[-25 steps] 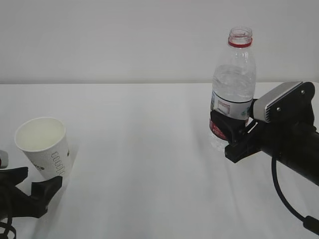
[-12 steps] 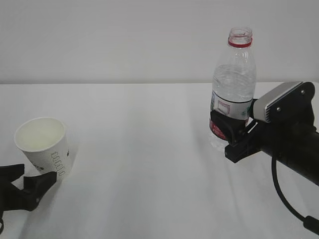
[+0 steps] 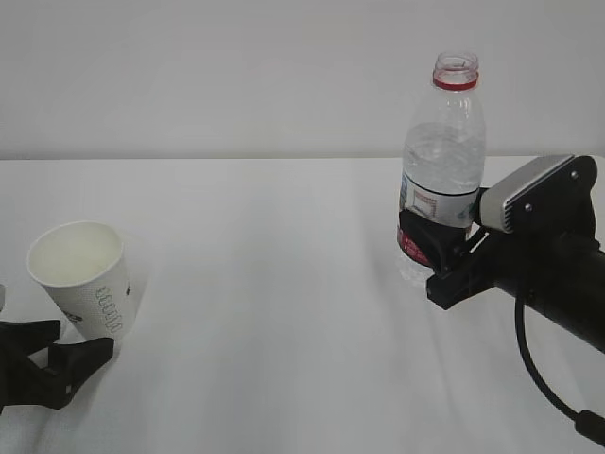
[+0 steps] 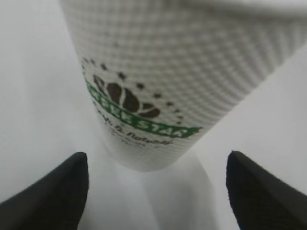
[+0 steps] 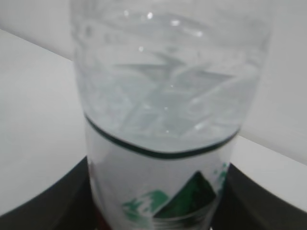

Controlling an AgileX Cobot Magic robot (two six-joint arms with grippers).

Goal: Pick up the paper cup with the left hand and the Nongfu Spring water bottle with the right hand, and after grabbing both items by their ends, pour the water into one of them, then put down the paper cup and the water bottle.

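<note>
You see the white dotted paper cup (image 4: pixel 163 72) cut off at the top edge, rim unseen | the tall clear plastic water bottle (image 5: pixel 168 110) blurred, neck and base out of frame | the black left gripper (image 3: pixel 57 364) partly cropped at the exterior view's left edge | bottle's lower label partly hidden behind the black right gripper (image 3: pixel 437 248)

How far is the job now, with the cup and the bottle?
Done: the right gripper is closed around the Nongfu Spring water bottle, which stands upright. In hand: the left gripper is open at the base of the paper cup, not gripping it. Left: grasping the cup, pouring, and setting both down.
</note>
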